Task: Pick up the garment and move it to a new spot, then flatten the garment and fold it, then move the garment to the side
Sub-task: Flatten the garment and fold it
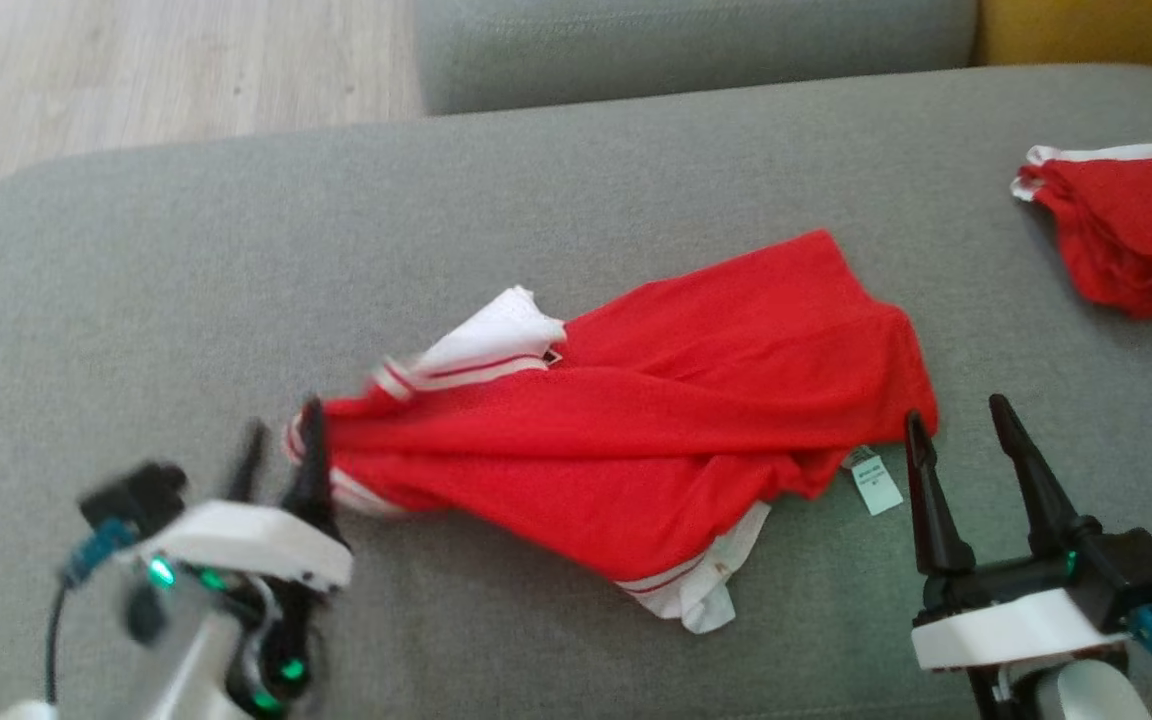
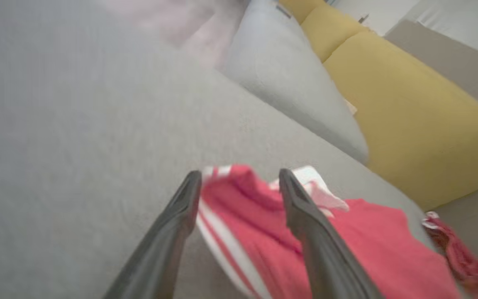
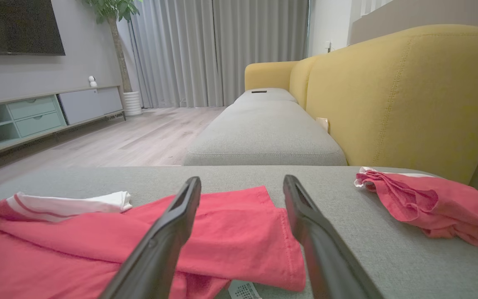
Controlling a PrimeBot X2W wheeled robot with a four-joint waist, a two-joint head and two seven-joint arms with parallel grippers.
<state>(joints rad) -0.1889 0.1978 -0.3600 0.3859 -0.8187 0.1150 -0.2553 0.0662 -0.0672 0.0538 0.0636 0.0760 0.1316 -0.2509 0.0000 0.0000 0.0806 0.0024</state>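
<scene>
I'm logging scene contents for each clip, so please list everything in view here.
red garment: one, red with white striped trim, crumpled mid-cushion
second garment: one, red with white edge, far right of the cushion
care label: one, white, at the red garment's right edge
seat cushions: two, grey, one under the garments, one beyond it
sofa back: one, yellow, right of the cushions
floor: pale wood, left of the cushions
TV: one, black, on the wall
cabinet: one, pale green and grey, under the TV
plant: one, green, white pot, by the curtains
curtains: grey, far wall
left hand: dark fingers, open, at the garment's striped left end
right hand: dark fingers, open, beside the garment's right edge
</scene>
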